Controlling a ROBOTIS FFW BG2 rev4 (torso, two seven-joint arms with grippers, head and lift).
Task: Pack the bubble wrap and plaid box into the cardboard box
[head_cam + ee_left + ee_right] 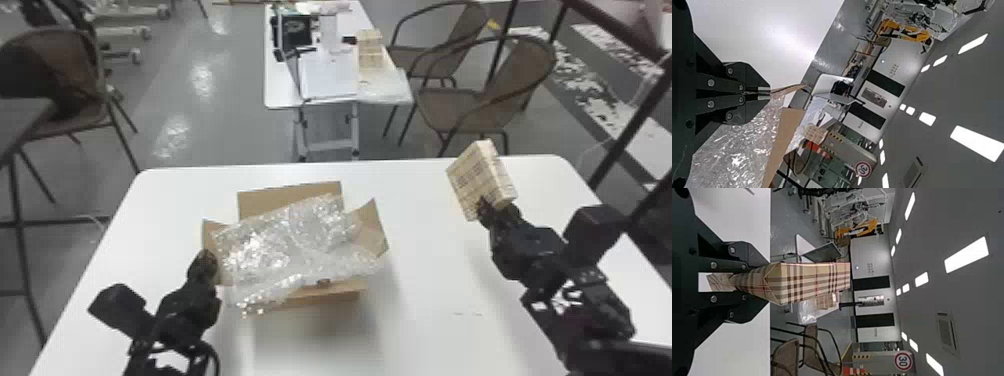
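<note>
The cardboard box stands on the white table with its flaps spread; bubble wrap lies across its opening, hanging over the near edge. At the box's left side, my left gripper is shut on the left flap. In the left wrist view the left gripper pinches that flap at its tips, alongside the bubble wrap. Right of the box and apart from it, my right gripper holds the plaid box tilted. The right wrist view shows the right gripper closed around the plaid box's end.
Bare tabletop lies between the cardboard box and the right arm. Beyond the far edge stands a second white table with assorted items, with brown chairs to its right. Another chair is at the far left.
</note>
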